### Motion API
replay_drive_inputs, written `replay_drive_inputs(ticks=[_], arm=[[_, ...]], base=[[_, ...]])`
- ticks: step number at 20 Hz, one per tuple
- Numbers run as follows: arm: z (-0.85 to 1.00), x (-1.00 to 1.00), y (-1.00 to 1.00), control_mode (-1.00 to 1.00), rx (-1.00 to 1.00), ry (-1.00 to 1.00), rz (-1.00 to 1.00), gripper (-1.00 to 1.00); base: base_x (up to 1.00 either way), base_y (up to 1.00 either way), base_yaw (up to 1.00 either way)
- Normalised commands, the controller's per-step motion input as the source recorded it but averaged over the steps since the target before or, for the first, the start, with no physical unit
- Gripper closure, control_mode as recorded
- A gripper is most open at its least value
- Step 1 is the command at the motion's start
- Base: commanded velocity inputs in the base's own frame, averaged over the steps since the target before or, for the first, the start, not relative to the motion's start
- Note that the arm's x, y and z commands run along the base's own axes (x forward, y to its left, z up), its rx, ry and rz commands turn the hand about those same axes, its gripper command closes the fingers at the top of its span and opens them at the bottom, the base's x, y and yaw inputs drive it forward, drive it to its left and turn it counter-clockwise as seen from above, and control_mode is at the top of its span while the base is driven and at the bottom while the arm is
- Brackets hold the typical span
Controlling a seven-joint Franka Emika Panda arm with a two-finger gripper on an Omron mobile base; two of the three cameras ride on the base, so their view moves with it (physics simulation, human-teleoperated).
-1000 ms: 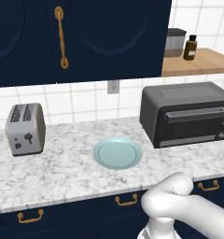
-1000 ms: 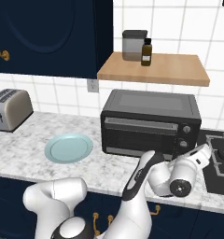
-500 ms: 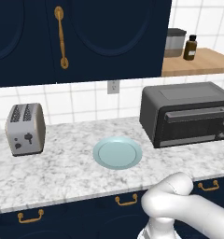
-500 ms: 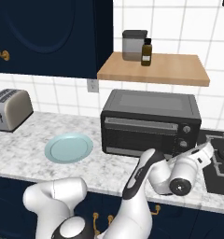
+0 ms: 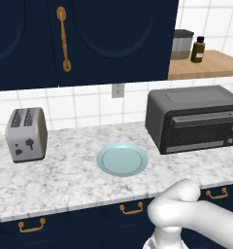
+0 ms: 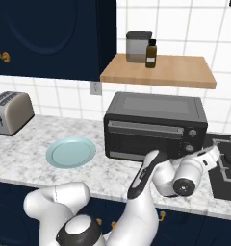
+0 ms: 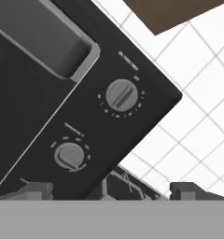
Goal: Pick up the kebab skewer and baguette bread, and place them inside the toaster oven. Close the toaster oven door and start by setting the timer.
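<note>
- The fingers (image 7: 109, 190) stand wide apart and hold nothing; in the hand view their two dark tips rise at the bottom, pointed at the knob panel of the toaster oven (image 6: 156, 126).
- Two knobs sit just ahead of the tips: a lower knob (image 7: 69, 155) nearer to them and an upper knob (image 7: 122, 94) farther off. The hand is rolled, so the panel runs diagonally across that view.
- In the right base view the hand (image 6: 190, 172) hangs off the front right corner of the oven, near the surface's front edge and close to the stove top (image 6: 226, 166).
- The toaster oven door (image 6: 147, 138) looks shut, its grey bar handle along the top; through the dark glass I cannot tell what lies inside.
- The plate (image 5: 122, 159) sits bare mid-surface, between the silver toaster (image 5: 26, 133) at the left end and the oven at the right. I cannot say where the kebab skewer and baguette bread are — judging by the bare plate and shut door, they are probably in the oven.
- Judged step: setting the timer.
- Risks: with two similar knobs so close, the fingers could close on the wrong one — the labels are too small to read. With the hand rolled, a grip off the knob's centre may slip rather than turn it. Pressing in too hard could shove the oven back toward the wall.
</note>
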Motion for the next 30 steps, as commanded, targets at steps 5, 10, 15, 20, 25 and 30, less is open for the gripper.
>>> replay_drive_inputs(ticks=[5,10,15,20,25,30], arm=[[0.16,0.01,0.00,-1.00,0.12,-0.01,0.00,-1.00],[0.09,0.02,0.00,-1.00,0.07,-0.06,0.00,-1.00],[0.00,0.29,0.01,-1.00,0.05,-0.08,0.00,-1.00],[0.02,0.05,0.00,-1.00,0.04,-0.08,0.00,-1.00],[0.03,0.01,-0.01,-1.00,0.05,-0.04,0.00,-1.00],[0.24,0.00,-0.05,-1.00,0.05,-0.01,0.03,-1.00]], base=[[0.00,0.00,0.00],[0.00,0.00,0.00],[0.00,0.00,0.00],[0.00,0.00,0.00],[0.00,0.00,0.00],[0.00,0.00,0.00]])
